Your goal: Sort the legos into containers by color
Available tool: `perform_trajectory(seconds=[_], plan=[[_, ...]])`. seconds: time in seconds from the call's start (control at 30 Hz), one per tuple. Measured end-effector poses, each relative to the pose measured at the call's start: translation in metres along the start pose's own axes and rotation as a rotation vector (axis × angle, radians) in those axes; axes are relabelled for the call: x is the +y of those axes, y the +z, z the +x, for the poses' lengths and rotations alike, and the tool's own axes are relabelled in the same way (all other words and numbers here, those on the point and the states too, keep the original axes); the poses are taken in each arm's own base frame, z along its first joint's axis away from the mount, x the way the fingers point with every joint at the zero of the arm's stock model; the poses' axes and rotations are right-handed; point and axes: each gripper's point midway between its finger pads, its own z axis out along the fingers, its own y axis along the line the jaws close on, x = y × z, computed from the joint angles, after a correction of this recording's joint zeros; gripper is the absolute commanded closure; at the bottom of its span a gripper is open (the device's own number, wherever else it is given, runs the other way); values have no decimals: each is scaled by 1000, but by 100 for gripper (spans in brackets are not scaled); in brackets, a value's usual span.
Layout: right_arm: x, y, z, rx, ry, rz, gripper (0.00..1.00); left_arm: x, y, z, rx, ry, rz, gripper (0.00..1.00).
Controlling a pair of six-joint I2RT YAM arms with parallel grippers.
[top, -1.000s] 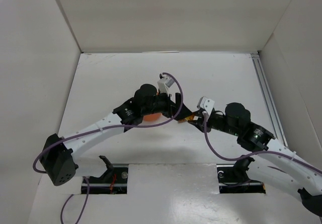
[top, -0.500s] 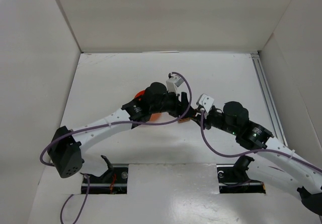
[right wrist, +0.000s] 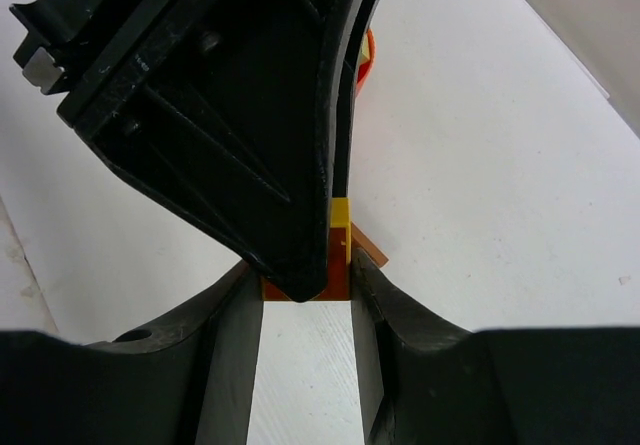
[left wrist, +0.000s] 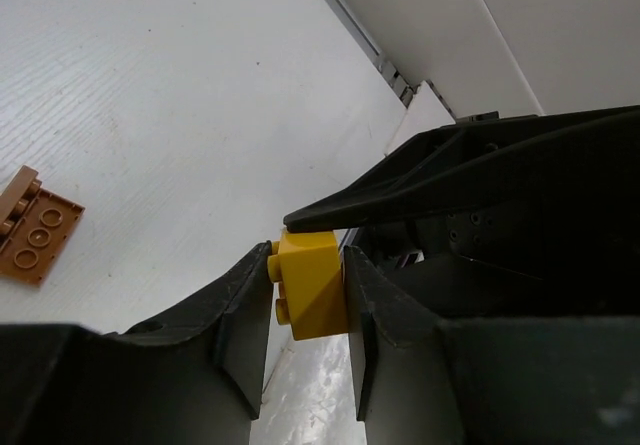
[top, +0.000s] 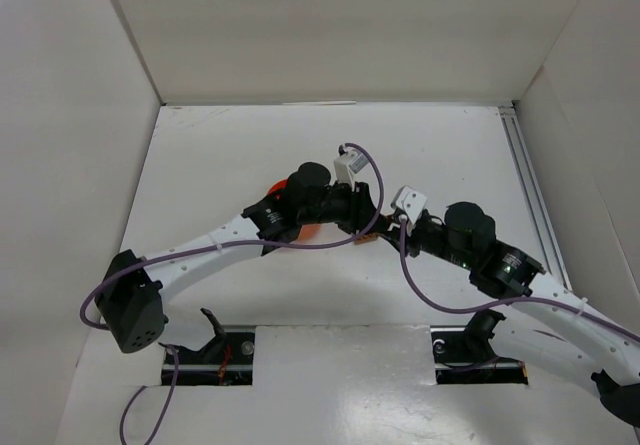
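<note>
My two grippers meet tip to tip above the table's middle, left gripper (top: pixel 367 226) against right gripper (top: pixel 379 235). In the left wrist view my left gripper (left wrist: pixel 308 265) is shut on a small yellow lego (left wrist: pixel 312 290), both fingers touching its sides, with a right finger lying across its top. In the right wrist view my right gripper (right wrist: pixel 305 285) is shut on a brown lego (right wrist: pixel 337 270); the yellow lego (right wrist: pixel 341 223) sits against its far side. The left gripper's black body hides most of it. The orange dish (top: pixel 278 187) lies largely hidden under the left arm.
A flat brown plate lego (left wrist: pixel 32 230) lies on the white table just below the left gripper's fingers. Part of the dish rim (right wrist: pixel 368 60) shows behind the left gripper. White walls enclose the table and a metal rail (top: pixel 530 195) runs along its right side.
The left arm swung right toward the right gripper, uncovering part of the orange dish. Its jaws went from wide open to shut on the yellow lego. The right gripper shifted and turned slightly.
</note>
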Motion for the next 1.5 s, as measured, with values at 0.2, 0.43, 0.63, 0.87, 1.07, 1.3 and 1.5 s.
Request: perform_trajectory(seconds=[0.2,0.43,0.63,0.87,1.07,1.3,1.5], plan=[[-2,3,1,7,30,18,17,9,-6,-2,-15,2,-70,100],[-19,-2,-3,17,65,113,0,63,-49,-41,-150,-36,-293,100],[-39,-13,14,100,110,251,0,139,-115,-87,-348,-105,-597,100],[-49,-23,34,186,149,344,0,224,-182,-97,-426,-189,-880,100],[-52,-26,47,244,169,383,0,253,-168,-76,-299,-168,-910,100],[-54,-26,54,273,175,403,0,273,-153,-56,-189,-147,-906,100],[-54,-22,60,300,174,403,0,281,-143,-46,-137,-138,-881,99]])
